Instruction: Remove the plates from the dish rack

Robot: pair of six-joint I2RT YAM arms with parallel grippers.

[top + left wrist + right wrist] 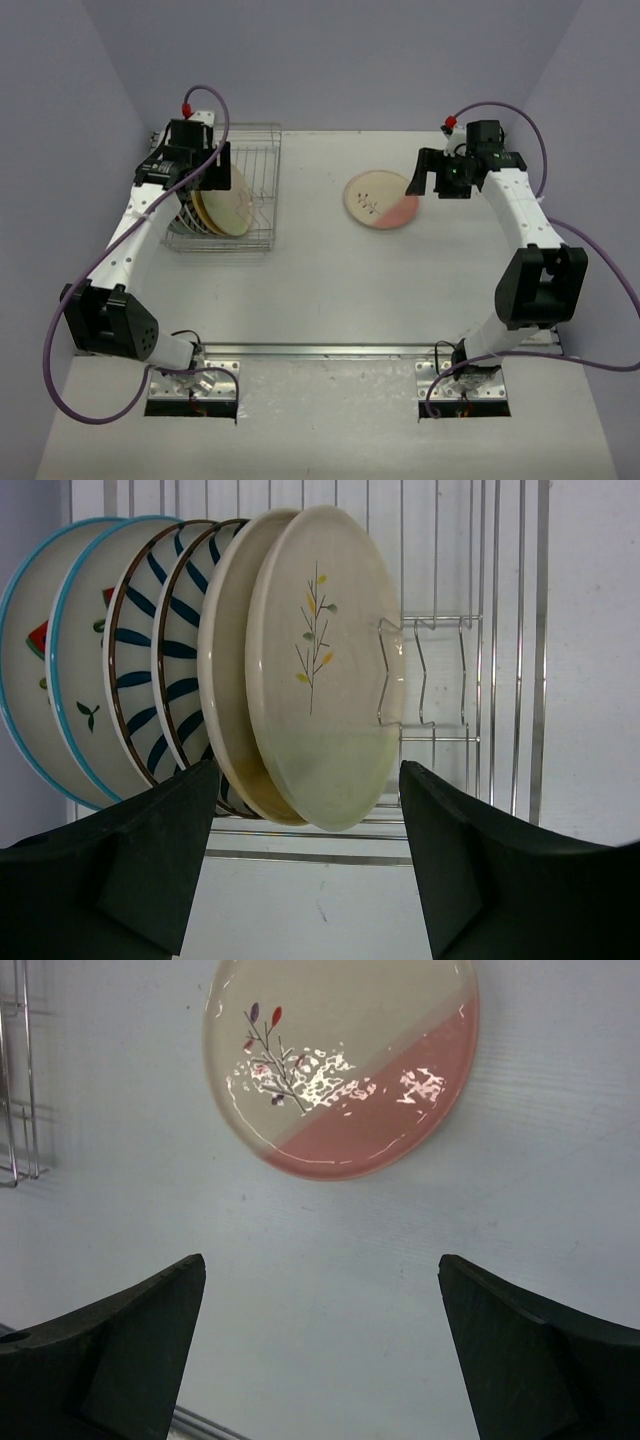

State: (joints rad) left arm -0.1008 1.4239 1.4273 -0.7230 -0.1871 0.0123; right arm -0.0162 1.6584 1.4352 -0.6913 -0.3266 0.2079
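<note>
The dish rack [264, 140] stands at the back left and holds several plates [226, 200] upright in a row. In the left wrist view the nearest is a tan plate with a sprig [320, 660]. Behind it come a plain cream plate [224, 680], blue-striped plates [150, 650] and blue-rimmed ones with red wedges [40, 650]. My left gripper [308, 810] is open, its fingers on either side of the tan plate's edge, not touching it. A pink-cream plate [381, 199] [340, 1060] lies flat on the table. My right gripper [425, 183] [322, 1280] hangs open just right of it, holding nothing.
The right third of the rack [500, 630] shows only bare slot wires. A corner of the rack [20, 1080] shows at the left edge of the right wrist view. Purple walls close in the table's left, back and right sides.
</note>
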